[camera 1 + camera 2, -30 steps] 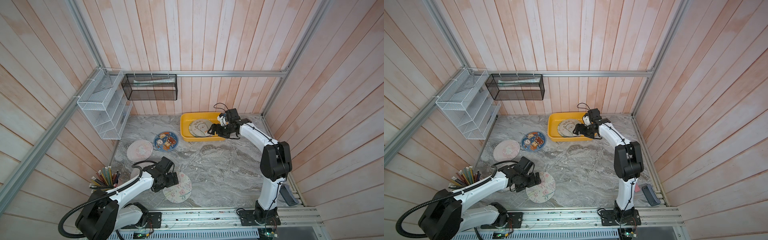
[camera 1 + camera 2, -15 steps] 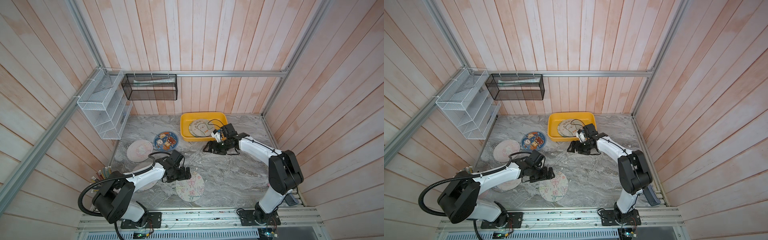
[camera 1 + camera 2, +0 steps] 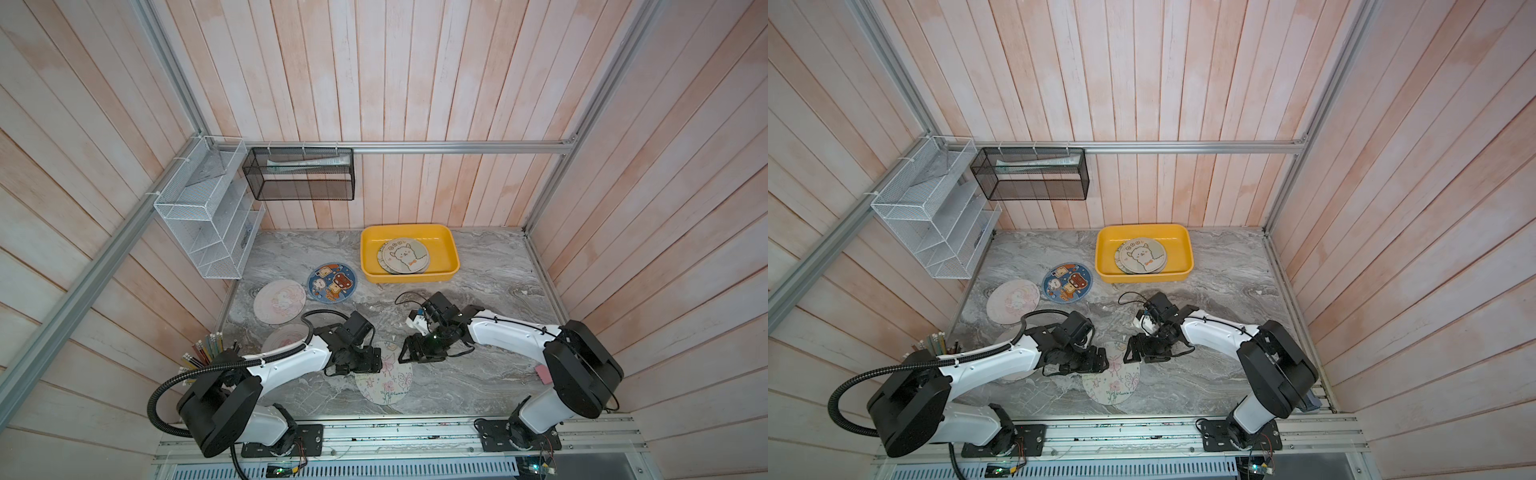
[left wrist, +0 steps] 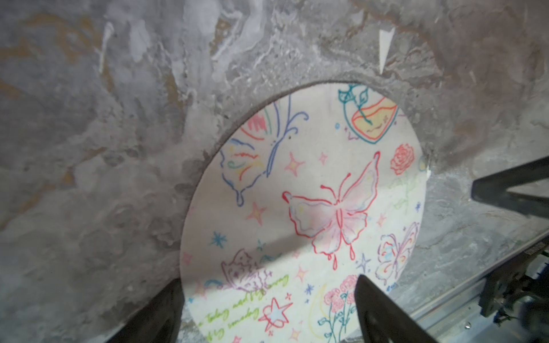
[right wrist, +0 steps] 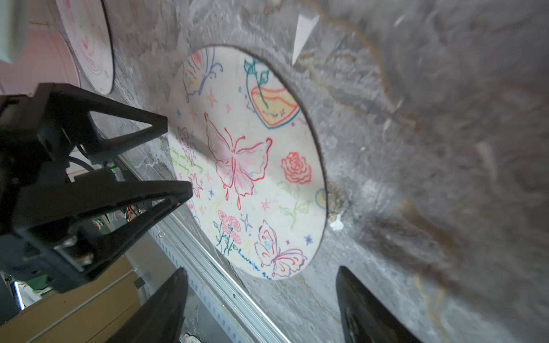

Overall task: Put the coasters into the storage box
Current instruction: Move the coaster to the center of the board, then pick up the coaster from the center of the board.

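the right arm has swung from the storage box (image 3: 442,249) to the front of the table (image 3: 490,291), and the butterfly coaster (image 3: 388,386) has slid towards it under the left gripper (image 3: 374,360). both sets of jaws stand apart, holding nothing. the coaster lies flat; the left gripper's fingers (image 4: 383,308) hang over one edge, and the right gripper (image 3: 405,354) is just beside it. other coasters (image 3: 402,255) sit in the box.

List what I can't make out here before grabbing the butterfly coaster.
- Stack in the box: top coaster covers it in both top views; count unknown.
- Coaster under the left arm: mostly hidden in top views; print unreadable.
- Whether the left gripper touches the butterfly coaster: gripper covers that edge from above; wrist view shows no height.
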Robot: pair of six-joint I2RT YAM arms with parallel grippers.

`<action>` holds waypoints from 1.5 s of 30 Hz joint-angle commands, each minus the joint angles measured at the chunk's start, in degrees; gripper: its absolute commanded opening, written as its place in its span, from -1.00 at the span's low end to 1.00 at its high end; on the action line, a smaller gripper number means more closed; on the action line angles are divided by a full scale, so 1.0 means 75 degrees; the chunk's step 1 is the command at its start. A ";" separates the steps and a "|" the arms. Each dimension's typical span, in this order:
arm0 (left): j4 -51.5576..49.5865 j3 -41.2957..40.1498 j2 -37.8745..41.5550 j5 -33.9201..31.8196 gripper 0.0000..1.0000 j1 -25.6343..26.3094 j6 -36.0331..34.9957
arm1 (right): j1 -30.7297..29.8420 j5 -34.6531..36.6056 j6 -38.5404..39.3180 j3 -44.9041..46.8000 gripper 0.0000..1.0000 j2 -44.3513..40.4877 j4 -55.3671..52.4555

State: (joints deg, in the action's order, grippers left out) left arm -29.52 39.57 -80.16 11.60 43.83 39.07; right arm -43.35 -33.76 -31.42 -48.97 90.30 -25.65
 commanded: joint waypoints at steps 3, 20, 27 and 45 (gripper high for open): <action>0.0102 -0.0350 -0.0224 -0.0050 0.70 0.0109 0.0167 | -0.0335 0.0330 -0.0436 0.0157 0.49 0.0094 0.0460; 0.0091 -0.0381 -0.0198 -0.0013 0.62 0.0109 0.0159 | -0.0515 0.0950 -0.0616 0.0297 0.31 0.0488 0.0542; 0.0089 -0.0374 -0.0190 -0.0009 0.61 0.0109 0.0158 | -0.0627 0.0911 -0.0602 0.0214 0.09 0.0684 0.0636; 0.0045 -0.0366 0.0096 -0.0065 0.70 -0.0134 0.0187 | -0.0486 0.0996 -0.0593 -0.0287 -0.98 0.0284 0.0541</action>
State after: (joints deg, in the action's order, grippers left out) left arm -27.68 38.79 -79.79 11.46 44.01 40.10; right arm -47.53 -27.24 -36.45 -48.51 94.06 -20.08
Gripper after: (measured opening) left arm 0.842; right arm 0.069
